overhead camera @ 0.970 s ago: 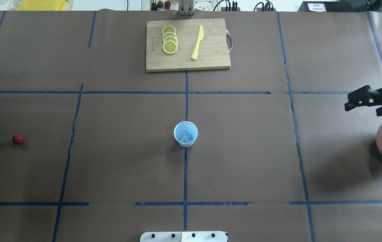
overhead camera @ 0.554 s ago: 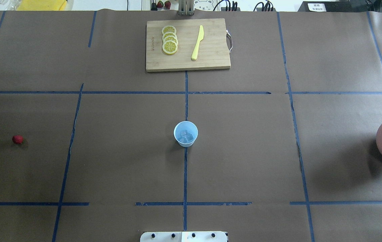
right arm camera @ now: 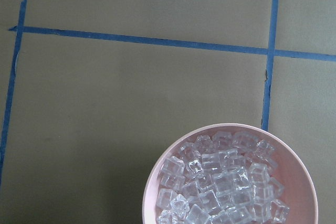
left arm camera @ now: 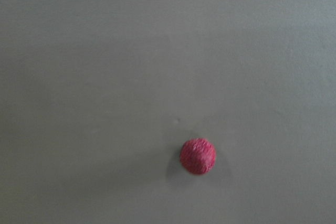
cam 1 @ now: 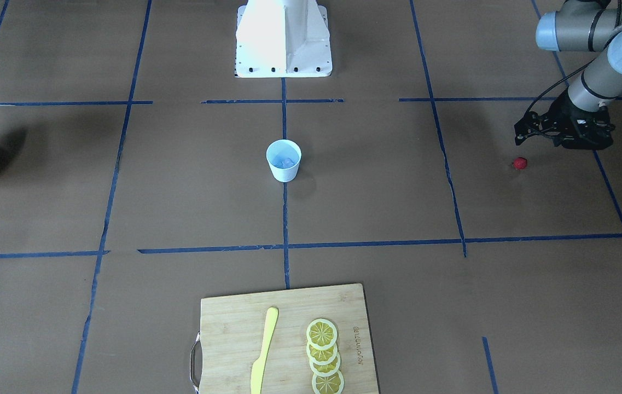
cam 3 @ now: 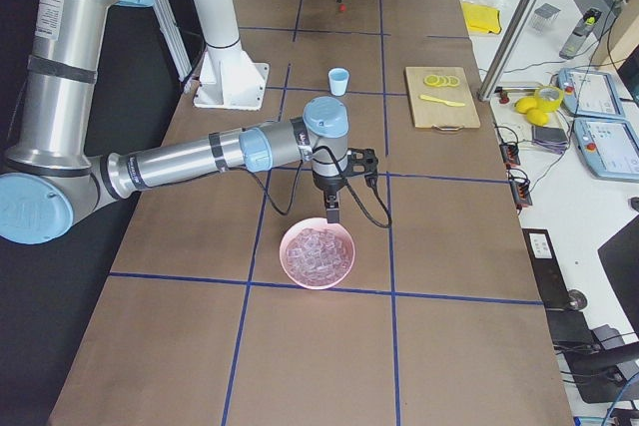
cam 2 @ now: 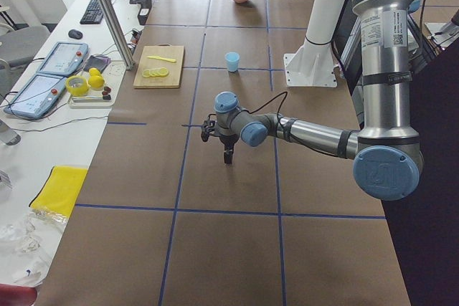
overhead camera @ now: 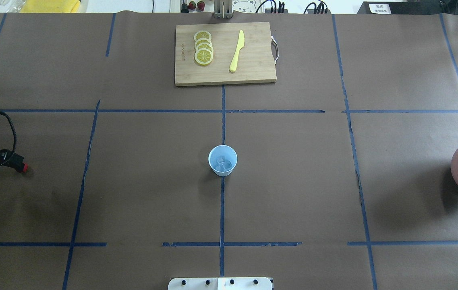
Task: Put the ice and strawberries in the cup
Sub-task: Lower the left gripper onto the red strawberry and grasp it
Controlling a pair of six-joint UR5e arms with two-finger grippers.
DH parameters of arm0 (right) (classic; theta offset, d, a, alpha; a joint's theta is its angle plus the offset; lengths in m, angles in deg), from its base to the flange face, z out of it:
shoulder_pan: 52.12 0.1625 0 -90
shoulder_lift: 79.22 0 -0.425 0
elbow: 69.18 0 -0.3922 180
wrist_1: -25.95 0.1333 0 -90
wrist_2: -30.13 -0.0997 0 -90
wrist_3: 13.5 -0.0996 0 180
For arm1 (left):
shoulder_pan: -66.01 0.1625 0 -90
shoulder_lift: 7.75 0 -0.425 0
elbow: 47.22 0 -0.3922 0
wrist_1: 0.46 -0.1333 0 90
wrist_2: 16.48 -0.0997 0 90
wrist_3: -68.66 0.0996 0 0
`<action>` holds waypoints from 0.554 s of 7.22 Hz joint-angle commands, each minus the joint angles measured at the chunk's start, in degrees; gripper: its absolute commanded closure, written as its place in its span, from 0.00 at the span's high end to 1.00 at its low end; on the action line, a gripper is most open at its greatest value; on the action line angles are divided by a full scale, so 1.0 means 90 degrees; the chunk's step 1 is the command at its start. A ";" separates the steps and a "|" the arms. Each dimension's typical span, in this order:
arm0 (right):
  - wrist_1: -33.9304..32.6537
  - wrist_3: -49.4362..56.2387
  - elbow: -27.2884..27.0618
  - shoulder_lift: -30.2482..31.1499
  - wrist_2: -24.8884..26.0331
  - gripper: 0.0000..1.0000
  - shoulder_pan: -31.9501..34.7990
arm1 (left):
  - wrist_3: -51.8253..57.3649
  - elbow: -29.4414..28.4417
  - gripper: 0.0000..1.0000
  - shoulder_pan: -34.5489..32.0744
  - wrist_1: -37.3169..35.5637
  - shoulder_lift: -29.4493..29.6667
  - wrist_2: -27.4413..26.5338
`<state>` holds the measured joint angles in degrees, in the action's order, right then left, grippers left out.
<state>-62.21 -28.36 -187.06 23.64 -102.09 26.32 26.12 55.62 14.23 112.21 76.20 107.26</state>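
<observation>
**A:** Where is the strawberry [left arm camera: 198, 156]?

**B:** On the brown paper [overhead camera: 140, 189] at the left end of the table, well apart from the cup [overhead camera: 222, 161]. The left wrist view shows it whole and alone, low and a little right of middle. From overhead only a red sliver shows, because the left gripper [overhead camera: 19, 164] covers the rest.

**A:** Is the gripper touching it?

**B:** No. The front-facing view and the far end of the right-side view both show a gap. The fingers point down and the berry lies free below their tips.

**A:** Are the fingers spread or closed?

**B:** I cannot tell. The front view gives them side-on as one dark shape, and the wrist camera shows none of them.

**A:** And the right gripper [cam 3: 331, 214]?

**B:** Only the right-side view has it, pointing down close above the pink bowl [overhead camera: 457, 171] at the right end. I cannot tell whether its fingers are apart. Its wrist camera looks down into the bowl, which is heaped with ice [right arm camera: 220, 182].

**A:** Is there any ice in the cup?

**B:** Yes, the overhead view shows a few cubes against the pale blue inside. The cup stands upright mid-table on a blue tape line [overhead camera: 222, 209]. In the left-side view the cup is too small to show the cubes.

**A:** What else is there?

**B:** At the far edge a cutting board [overhead camera: 253, 72] carries overlapping lemon slices [overhead camera: 203, 48], with a yellow knife [overhead camera: 237, 51] beside them.
</observation>
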 commanded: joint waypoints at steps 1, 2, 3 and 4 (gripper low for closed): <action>0.0000 -0.0010 0.0002 -0.0003 0.0004 1.00 0.0005 | -0.0038 -0.0400 1.00 0.0128 0.0010 0.0262 -0.0145; 0.0000 -0.0020 -0.0007 -0.0013 0.0004 1.00 0.0005 | -0.0038 -0.0556 1.00 0.0245 0.0010 0.0350 -0.0155; 0.0000 -0.0020 -0.0017 -0.0013 0.0004 1.00 0.0005 | -0.0038 -0.0683 1.00 0.0255 0.0010 0.0438 -0.0155; 0.0010 -0.0039 -0.0037 -0.0013 0.0004 1.00 0.0005 | -0.0038 -0.0733 0.99 0.0275 0.0010 0.0467 -0.0155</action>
<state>-62.19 -28.56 -187.23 23.54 -102.06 26.36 25.78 49.96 16.39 112.30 79.81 105.89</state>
